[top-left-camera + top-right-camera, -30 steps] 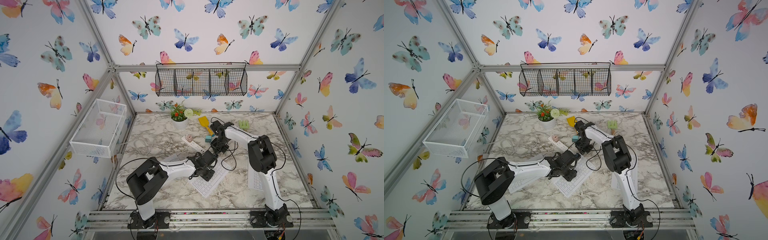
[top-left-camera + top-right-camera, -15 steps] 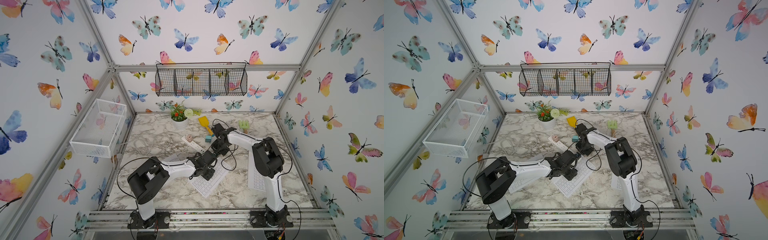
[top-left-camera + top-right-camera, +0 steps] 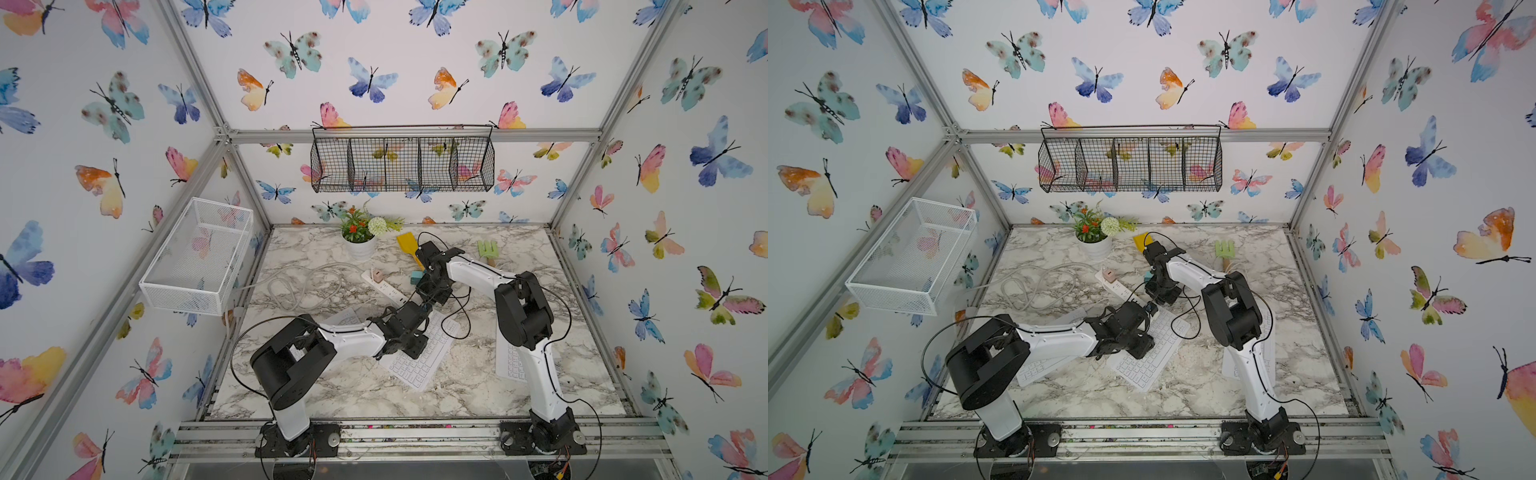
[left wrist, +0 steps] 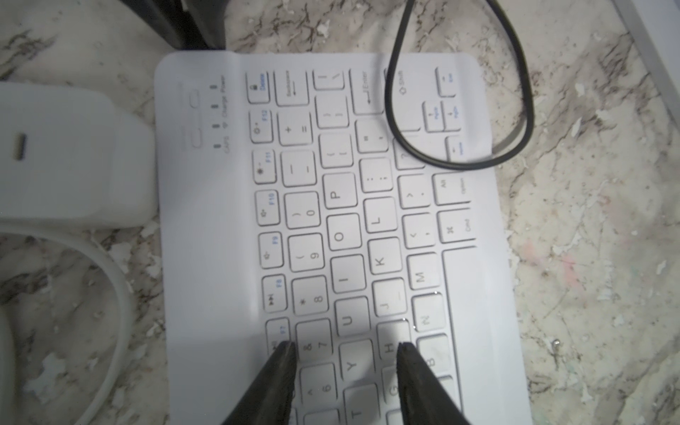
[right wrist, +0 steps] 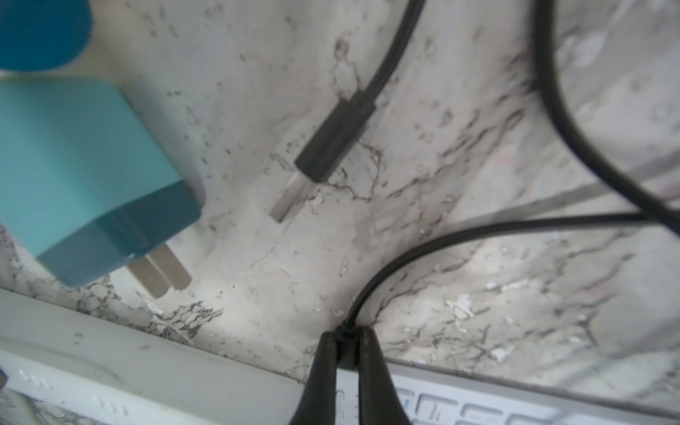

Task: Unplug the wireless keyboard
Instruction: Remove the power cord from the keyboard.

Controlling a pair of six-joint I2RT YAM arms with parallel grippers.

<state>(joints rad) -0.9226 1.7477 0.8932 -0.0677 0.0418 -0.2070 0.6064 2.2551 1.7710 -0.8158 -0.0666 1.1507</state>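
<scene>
Both top views show a marble table (image 3: pixel 353 386) bearing three white keyboards. The keyboard (image 3: pixel 419 365) at centre lies slanted between the two arms. Two spare keyboards flank it, one (image 3: pixel 512 365) partly under the right arm and one (image 3: pixel 1036 370) partly under the left arm.

Left wrist view puts the left gripper (image 4: pixel 346 347) directly over the keyboard's middle. Its jaws are half apart and hold nothing, and its two fingers (image 4: pixel 279 379) stand at the 7 and H keys. The keyboard is thin, flat and white, with rounded corners, grey legends, blue function marks and a row of small indicator lights near one corner.

One white power strip (image 3: pixel 384 286) lies just beside the keyboard's top edge. One teal charger (image 5: pixel 81 165) lies on its side near the strip, prongs bare. One black cable (image 4: pixel 388 99) loops across the Enter and Shift keys.

Right wrist view has the right gripper (image 5: pixel 346 344) at the keyboard's edge, jaws pinched tight on the cable's end. Whether that end sits in the port cannot be told. One black USB plug (image 5: pixel 323 143) lies loose on the table, near the charger but apart from it.
</scene>
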